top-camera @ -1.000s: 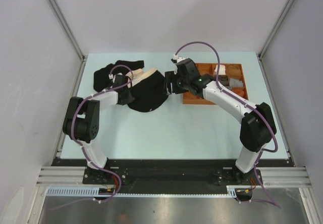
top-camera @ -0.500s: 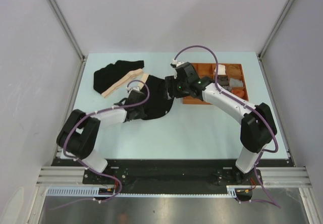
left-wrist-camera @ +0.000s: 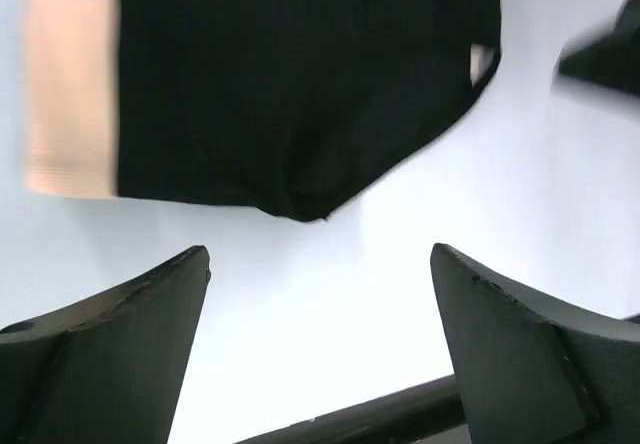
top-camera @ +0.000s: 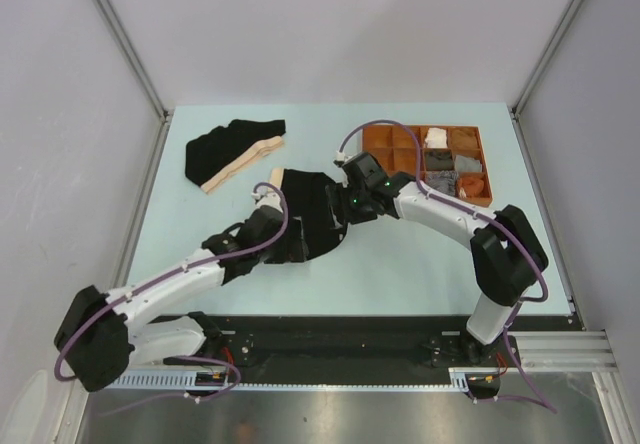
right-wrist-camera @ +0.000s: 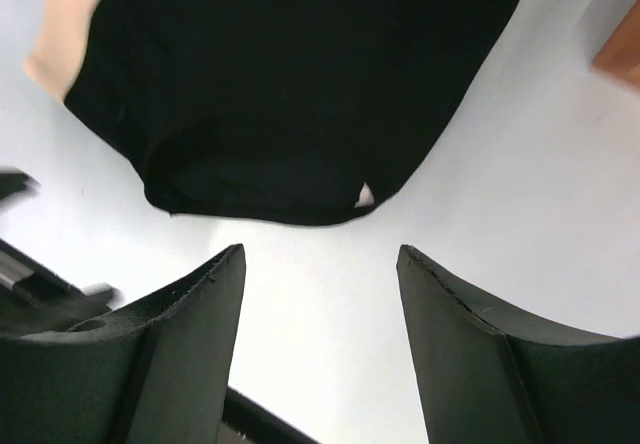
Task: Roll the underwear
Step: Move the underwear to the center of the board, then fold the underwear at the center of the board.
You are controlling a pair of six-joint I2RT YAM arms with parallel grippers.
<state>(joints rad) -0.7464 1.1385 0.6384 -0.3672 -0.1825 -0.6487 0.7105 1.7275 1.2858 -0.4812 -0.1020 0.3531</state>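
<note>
One pair of black underwear (top-camera: 312,202) lies flat mid-table, its beige waistband (top-camera: 275,176) at the far left. In the left wrist view this pair (left-wrist-camera: 290,84) lies just beyond my left gripper (left-wrist-camera: 320,264), which is open with only bare table between its fingers. The right wrist view shows the same pair (right-wrist-camera: 290,74) ahead of my right gripper (right-wrist-camera: 320,259), also open and empty. From above, the left gripper (top-camera: 280,242) is at the cloth's near-left edge and the right gripper (top-camera: 343,214) at its right edge. A second black pair (top-camera: 232,144) with a beige band lies at the back left.
A brown compartmented tray (top-camera: 402,144) stands at the back right, close behind the right arm, with small bundles of cloth in some compartments. Its corner (right-wrist-camera: 620,56) shows in the right wrist view. White walls enclose the table on three sides.
The left arm has pulled back toward the near edge, dragging one black pair from the back left to mid-table, then let go and opened. The right gripper followed a little nearer.
</note>
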